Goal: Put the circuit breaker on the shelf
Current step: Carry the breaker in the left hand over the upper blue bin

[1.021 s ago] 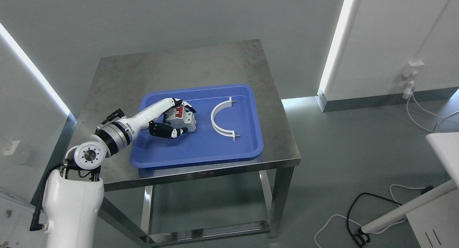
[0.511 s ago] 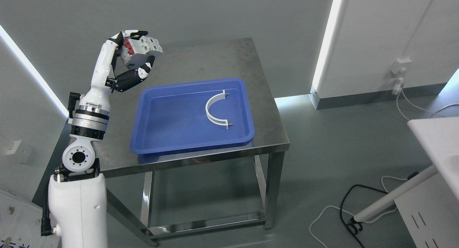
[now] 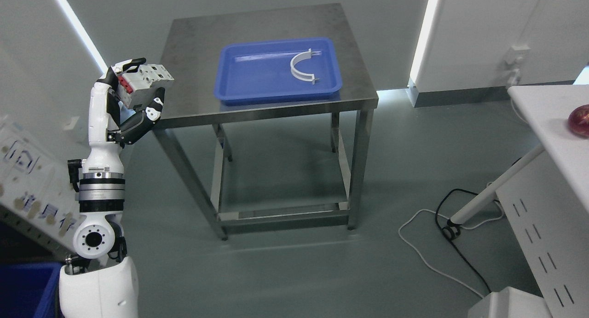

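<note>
The white circuit breaker with red switches [image 3: 142, 81] is up in the air at the left of the scene, gripped in the robot's left hand [image 3: 133, 90] — black-tipped fingers [image 3: 131, 62] curl over its top and the thumb presses up from below, so it's properly clamped, tilted a bit with the red side facing left. It hangs just off the near-left corner of the bare stainless steel table [image 3: 193, 69], not touching it. The white left arm [image 3: 99, 170] rises nearly straight up from the lower left corner. On the tabletop, toward the near side, sits a shallow blue plastic tray [image 3: 257, 78], and inside it at the right end lies a white curved half-ring bracket [image 3: 301, 67] — nothing else in the tray that I can see. Over on the right edge there's a white shelf-like surface [image 3: 547, 120] with a dark red round object [image 3: 580, 120] on it, well apart from the hand. White and black cables [image 3: 441, 230] trail across the grey floor near the right. A blue bin [image 3: 25, 286] peeks in at the bottom left corner.
</note>
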### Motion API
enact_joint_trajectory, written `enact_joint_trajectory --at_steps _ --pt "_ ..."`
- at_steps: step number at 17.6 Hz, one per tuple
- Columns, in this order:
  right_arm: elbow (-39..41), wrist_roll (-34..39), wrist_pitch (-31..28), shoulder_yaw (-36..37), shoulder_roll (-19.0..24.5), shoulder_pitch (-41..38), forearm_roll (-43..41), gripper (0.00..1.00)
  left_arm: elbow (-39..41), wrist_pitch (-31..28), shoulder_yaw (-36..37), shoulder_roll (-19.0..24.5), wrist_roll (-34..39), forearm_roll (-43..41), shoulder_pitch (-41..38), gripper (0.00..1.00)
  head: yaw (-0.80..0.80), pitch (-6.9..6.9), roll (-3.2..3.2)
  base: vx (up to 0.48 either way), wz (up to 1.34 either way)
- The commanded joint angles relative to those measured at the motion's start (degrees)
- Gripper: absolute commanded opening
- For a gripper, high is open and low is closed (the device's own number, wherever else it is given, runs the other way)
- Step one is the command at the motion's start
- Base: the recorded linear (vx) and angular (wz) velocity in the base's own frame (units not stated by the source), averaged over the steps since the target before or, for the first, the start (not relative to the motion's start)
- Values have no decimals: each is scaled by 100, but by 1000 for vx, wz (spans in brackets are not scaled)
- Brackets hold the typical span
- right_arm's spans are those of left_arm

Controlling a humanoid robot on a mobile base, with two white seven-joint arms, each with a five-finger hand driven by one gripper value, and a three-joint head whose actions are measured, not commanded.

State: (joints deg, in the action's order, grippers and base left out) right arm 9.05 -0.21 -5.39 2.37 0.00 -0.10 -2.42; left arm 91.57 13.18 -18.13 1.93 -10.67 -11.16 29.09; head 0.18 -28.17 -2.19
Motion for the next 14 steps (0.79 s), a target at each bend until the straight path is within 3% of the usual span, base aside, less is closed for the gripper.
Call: enact_joint_trajectory --at_steps 1,5,8,14 --pt "0 3 266 0 -100 -77 4 100 634 -376 -498 -93 3 96 157 4 0 0 0 -691 552" --pt "0 3 266 0 -100 -86 -5 100 642 -386 -481 -93 -110 96 290 4 0 0 0 -594 1419" --pt "0 3 266 0 -100 -77 -4 100 642 -430 -87 -93 -689 96 745 4 0 0 0 -375 2085" --pt "0 3 266 0 -100 -77 4 100 625 -1921 179 -93 -314 61 1598 4 0 0 0 -165 1783"
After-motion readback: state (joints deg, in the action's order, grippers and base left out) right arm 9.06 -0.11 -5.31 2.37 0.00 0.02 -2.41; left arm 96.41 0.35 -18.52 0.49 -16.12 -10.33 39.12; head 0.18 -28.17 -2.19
